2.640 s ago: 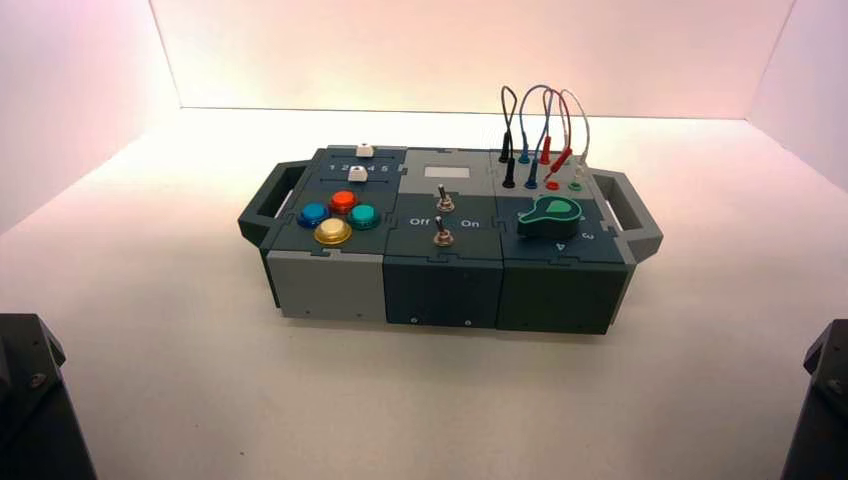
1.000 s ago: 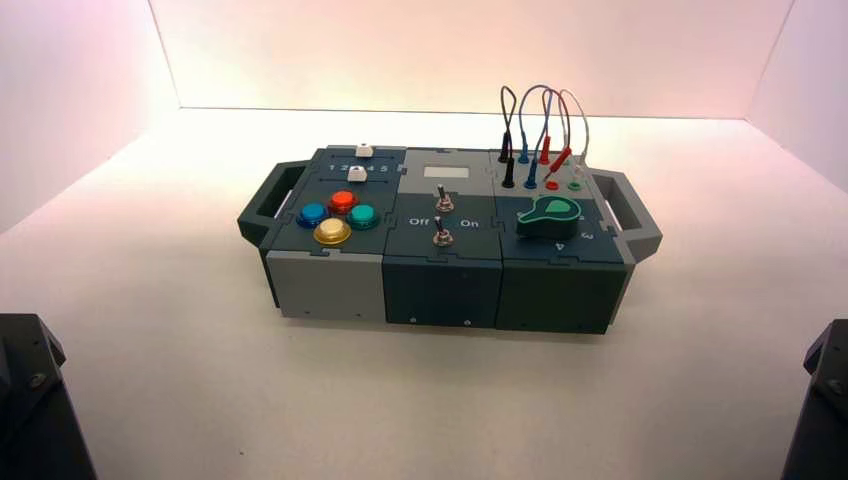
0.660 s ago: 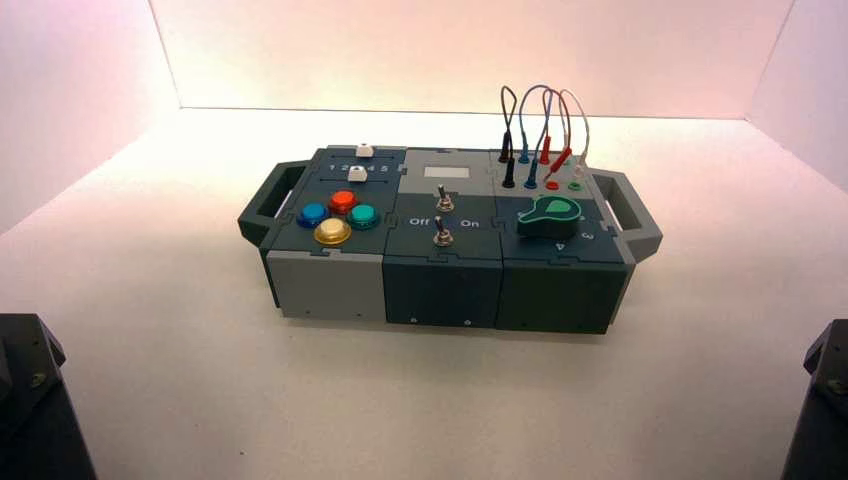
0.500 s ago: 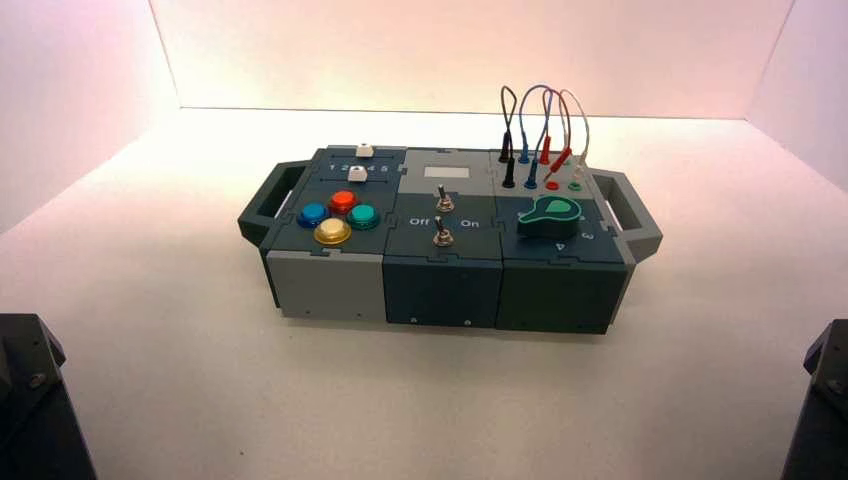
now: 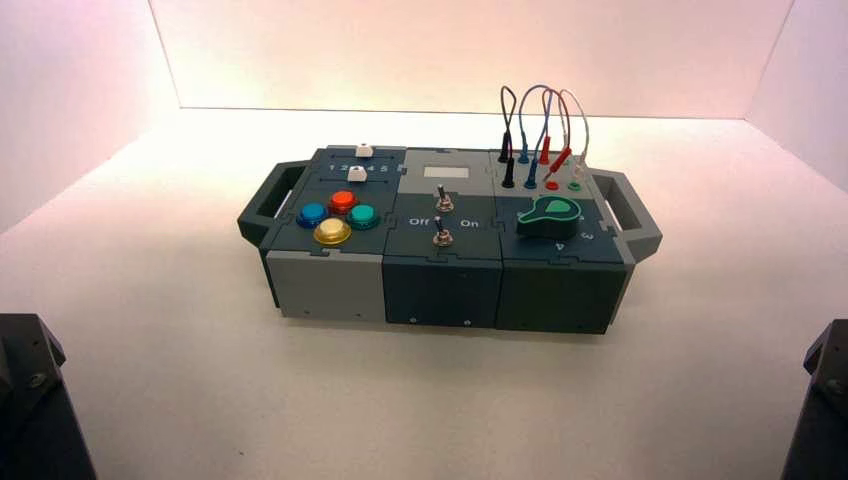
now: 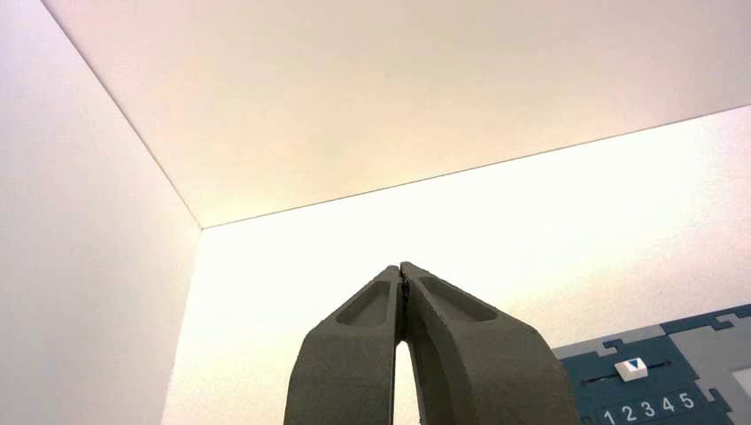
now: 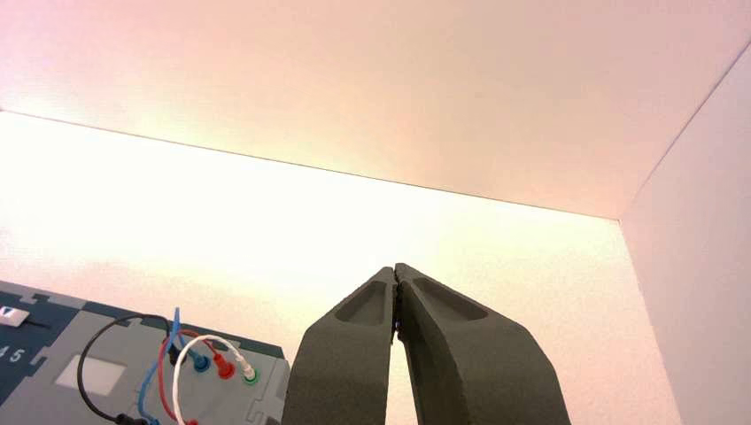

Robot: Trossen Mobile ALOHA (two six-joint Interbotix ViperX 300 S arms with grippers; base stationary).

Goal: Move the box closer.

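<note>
The box [image 5: 440, 285] is long, dark teal and grey, and stands in the middle of the white floor with a handle at each end [image 5: 262, 204] [image 5: 630, 212]. Its top bears coloured push buttons [image 5: 336, 217], two toggle switches [image 5: 441, 216], a green knob [image 5: 548, 216] and looped wires [image 5: 540, 125]. My left arm [image 5: 35, 400] is parked at the near left corner, far from the box. My right arm [image 5: 822, 400] is parked at the near right corner. The left gripper [image 6: 403, 270] is shut and empty. The right gripper [image 7: 395, 270] is also shut on nothing.
White walls enclose the floor at the back [image 5: 460, 50] and on both sides. A corner of the box with a white slider [image 6: 631, 368] over numbers 1 to 5 shows in the left wrist view; the wires [image 7: 190, 363] show in the right wrist view.
</note>
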